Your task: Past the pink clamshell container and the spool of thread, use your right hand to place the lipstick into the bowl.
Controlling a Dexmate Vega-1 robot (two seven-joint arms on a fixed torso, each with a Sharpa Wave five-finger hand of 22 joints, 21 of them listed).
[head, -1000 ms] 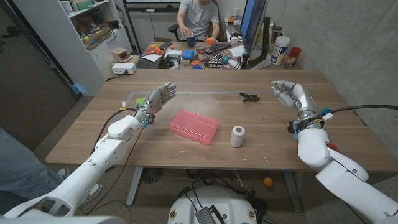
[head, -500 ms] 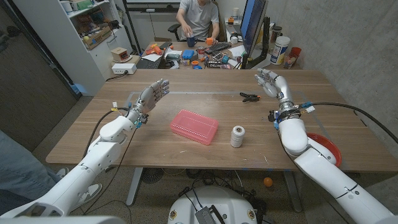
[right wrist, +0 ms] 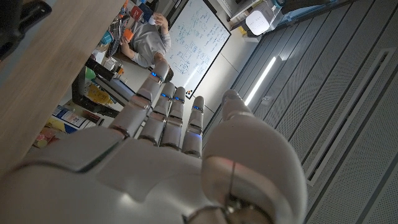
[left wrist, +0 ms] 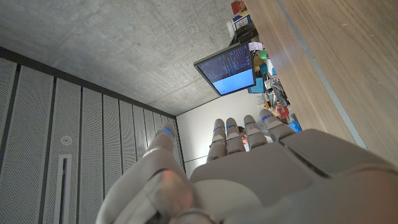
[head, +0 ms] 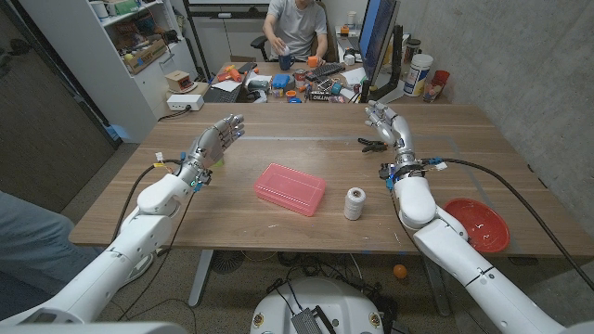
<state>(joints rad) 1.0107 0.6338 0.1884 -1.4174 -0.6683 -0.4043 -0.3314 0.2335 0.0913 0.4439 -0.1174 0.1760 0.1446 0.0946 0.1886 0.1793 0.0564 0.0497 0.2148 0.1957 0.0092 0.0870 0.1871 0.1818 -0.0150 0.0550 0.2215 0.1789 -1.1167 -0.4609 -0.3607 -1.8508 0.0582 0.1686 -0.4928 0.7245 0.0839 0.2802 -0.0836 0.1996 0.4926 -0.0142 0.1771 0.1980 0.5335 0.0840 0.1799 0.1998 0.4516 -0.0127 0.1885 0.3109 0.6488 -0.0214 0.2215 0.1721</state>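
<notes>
left robot hand (left wrist: 249, 168) (fingers extended), wooden table (left wrist: 348, 56), monitor (left wrist: 227, 67) beyond

Container (head: 290, 189) and spool (head: 354, 203) between left hand (head: 213, 145) and right hand (head: 384, 124); clip (head: 372, 145) just beside right hand; bowl (head: 475, 224) to the right of the right arm.

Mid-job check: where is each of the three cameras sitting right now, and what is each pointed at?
Head view: on the robot's head, looking down at the table; both arms, left hand, right hand.
Left wrist view: along the left hand's back, toward a monitor.
Right wrist view: along the right hand's back, toward a seated person.
Head and right wrist views share that person.
</notes>
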